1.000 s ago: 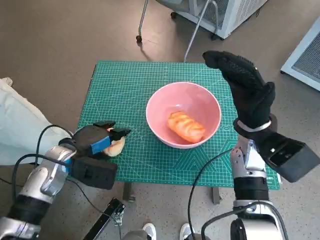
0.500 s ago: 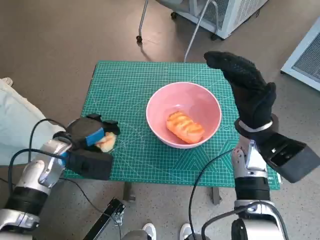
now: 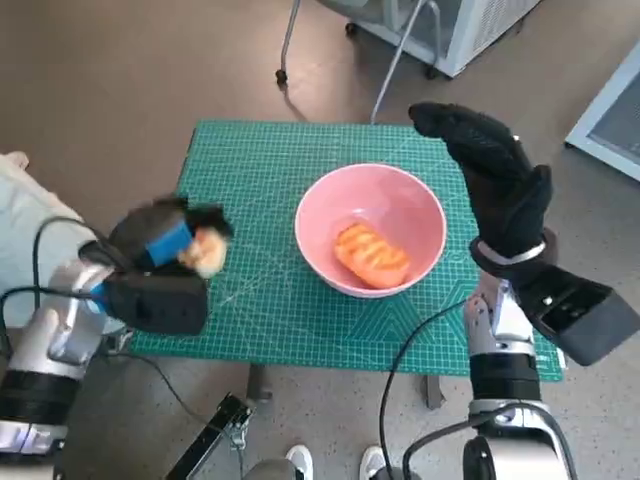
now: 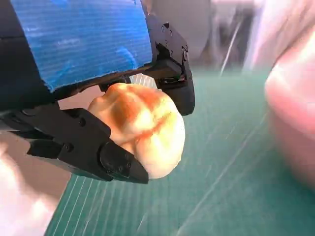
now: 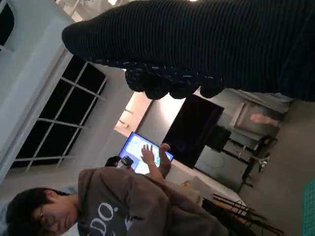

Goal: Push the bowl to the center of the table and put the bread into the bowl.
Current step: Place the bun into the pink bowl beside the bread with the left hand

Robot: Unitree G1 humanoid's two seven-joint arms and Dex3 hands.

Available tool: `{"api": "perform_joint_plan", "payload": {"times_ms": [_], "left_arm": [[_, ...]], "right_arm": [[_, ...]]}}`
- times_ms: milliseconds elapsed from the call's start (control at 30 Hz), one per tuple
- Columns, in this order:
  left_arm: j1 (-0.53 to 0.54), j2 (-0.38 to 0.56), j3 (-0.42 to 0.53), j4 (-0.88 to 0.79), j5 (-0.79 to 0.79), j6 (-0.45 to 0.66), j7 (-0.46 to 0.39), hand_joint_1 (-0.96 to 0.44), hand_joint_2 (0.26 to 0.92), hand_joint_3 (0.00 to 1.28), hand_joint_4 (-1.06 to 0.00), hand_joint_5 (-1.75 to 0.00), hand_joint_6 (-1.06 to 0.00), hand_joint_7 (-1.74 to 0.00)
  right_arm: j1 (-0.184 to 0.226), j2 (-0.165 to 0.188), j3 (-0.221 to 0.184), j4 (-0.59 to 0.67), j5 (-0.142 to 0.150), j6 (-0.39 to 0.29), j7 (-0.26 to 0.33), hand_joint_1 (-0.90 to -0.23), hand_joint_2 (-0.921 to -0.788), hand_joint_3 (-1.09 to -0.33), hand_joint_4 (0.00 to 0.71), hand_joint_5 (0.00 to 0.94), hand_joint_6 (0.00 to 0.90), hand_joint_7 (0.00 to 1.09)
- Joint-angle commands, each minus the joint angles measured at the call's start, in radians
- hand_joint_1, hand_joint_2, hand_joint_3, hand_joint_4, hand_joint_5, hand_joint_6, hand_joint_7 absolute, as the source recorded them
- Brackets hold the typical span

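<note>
Above the counter's (image 3: pixel 290 320) left side, the left hand (image 3: pixel 165 250) is gripping a bun (image 4: pixel 140 128), raised beside the pink bowl (image 3: pixel 400 200) already containing one loaf (image 3: pixel 372 253). Right hand (image 3: pixel 495 180) is hovering, fingers spread, holding nothing. Risk: shallow pinch is letting the bun slip before reaching the bowl.

Pink bowl (image 3: pixel 370 230): round, glossy, upright on the green cutting mat, roughly mid-table, slightly right of centre. Contains one orange-brown glazed bread (image 3: pixel 371 254), elongated with scored top, lying diagonally on the bowl floor.

Second bread roll (image 4: pixel 142 127): pale, rounded, golden-brown scoring across the top. Pinched between the black fingers (image 4: pixel 93 147) of the left hand (image 3: pixel 160 245), left of the bowl, apart from it.
</note>
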Motion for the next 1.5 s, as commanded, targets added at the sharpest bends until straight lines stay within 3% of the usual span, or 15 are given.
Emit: {"api": "perform_joint_plan", "payload": {"times_ms": [33, 400, 700, 833, 867, 933, 1000, 1067, 1233, 1500], "left_arm": [[-0.09, -0.021, 0.031, -0.081, -0.038, -0.015, 0.009, 0.0, 0.92, 0.17, -0.49, -1.41, -0.6, -1.16], [-0.27, -0.164, -0.059, -0.063, 0.027, -0.065, 0.097, 0.0, 0.92, 0.15, -0.51, -1.34, -0.61, -1.2], [-0.388, -0.288, -0.152, 0.099, 0.03, -0.07, 0.07, 0.0, 0.92, 0.15, -0.52, -1.4, -0.62, -1.11], [-0.404, -0.329, -0.177, 0.161, 0.021, -0.018, 0.019, 0.0, 0.92, 0.18, -0.52, -1.43, -0.55, -1.17], [-0.404, -0.337, -0.183, 0.17, 0.02, 0.004, -0.001, -0.02, 0.917, 0.18, -0.39, -1.15, -0.43, -1.04], [-0.406, -0.349, -0.21, 0.183, 0.036, 0.078, -0.072, -0.05, 0.897, 0.16, -0.22, -0.63, -0.24, -0.8], [-0.412, -0.355, -0.231, 0.194, 0.044, 0.128, -0.131, -0.08, 0.869, 0.13, -0.12, -0.34, -0.12, -0.66], [-0.417, -0.361, -0.238, 0.204, 0.036, 0.155, -0.169, -0.12, 0.849, 0.11, -0.06, -0.19, -0.06, -0.58], [-0.408, -0.376, -0.235, 0.209, 0.022, 0.178, -0.185, -0.21, 0.833, 0.09, -0.01, -0.05, -0.01, -0.52], [-0.366, -0.388, -0.199, 0.253, -0.015, 0.081, -0.072, -0.37, 0.883, 0.08, 0.0, 0.0, 0.0, -0.52]], "right_arm": [[0.0, 0.001, -0.001, 0.019, 0.004, 0.014, 0.007, -0.677, -0.921, -0.771, 0.269, 0.037, -0.001, 0.81], [-0.003, 0.006, 0.004, 0.014, -0.002, 0.024, 0.001, -0.676, -0.921, -0.775, 0.267, 0.036, -0.001, 0.81], [-0.001, 0.014, 0.006, 0.01, -0.002, 0.034, -0.003, -0.675, -0.921, -0.778, 0.273, 0.04, -0.001, 0.81], [0.005, 0.017, 0.007, -0.001, -0.001, 0.04, -0.005, -0.676, -0.921, -0.778, 0.274, 0.041, -0.001, 0.82], [0.006, 0.017, 0.007, -0.004, -0.001, 0.041, -0.006, -0.676, -0.921, -0.777, 0.275, 0.041, -0.001, 0.82], [0.01, 0.014, 0.006, -0.012, -0.001, 0.043, -0.007, -0.676, -0.921, -0.776, 0.275, 0.041, -0.001, 0.82], [0.013, 0.011, 0.004, -0.019, -0.002, 0.044, -0.008, -0.676, -0.921, -0.775, 0.276, 0.042, -0.001, 0.82], [0.015, 0.008, 0.002, -0.026, -0.003, 0.045, -0.011, -0.676, -0.921, -0.774, 0.276, 0.042, -0.001, 0.82], [0.018, 0.002, -0.005, -0.032, -0.005, 0.039, -0.016, -0.676, -0.921, -0.77, 0.277, 0.042, -0.001, 0.82], [0.011, 0.002, -0.011, -0.019, -0.013, 0.018, -0.027, -0.677, -0.921, -0.768, 0.277, 0.042, -0.001, 0.82]]}}
